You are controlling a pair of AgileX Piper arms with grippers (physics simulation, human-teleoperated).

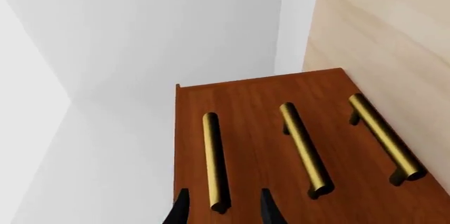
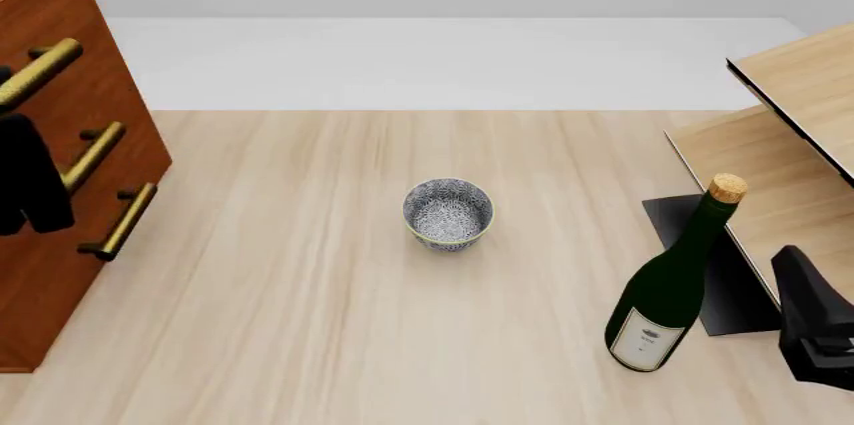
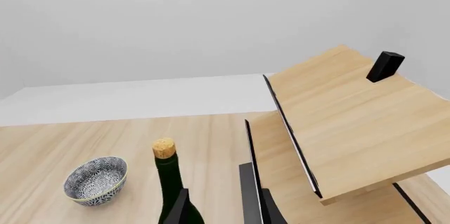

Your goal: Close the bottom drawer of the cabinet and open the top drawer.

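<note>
The reddish-brown cabinet (image 2: 40,285) stands at the table's left edge. Its three drawer fronts look flush, and I see no gap at any of them. The top drawer's brass handle (image 2: 40,70) is uppermost and the bottom drawer's handle (image 2: 120,222) is lowest. In the left wrist view my left gripper (image 1: 225,211) is open, with one fingertip on each side of the near end of the top drawer's handle (image 1: 214,161). The bottom drawer's handle (image 1: 385,137) is the one nearest the table. My left gripper (image 2: 11,95) is partly cut off by the front view's left edge. My right gripper (image 2: 817,330) is open and holds nothing.
A patterned bowl (image 2: 449,213) sits mid-table. A dark green corked bottle (image 2: 667,285) stands at the right, just left of my right gripper. Behind it rises a pale plywood shelf unit (image 2: 801,95) on a dark base (image 2: 727,285). A small black block (image 3: 385,66) rests on the shelf.
</note>
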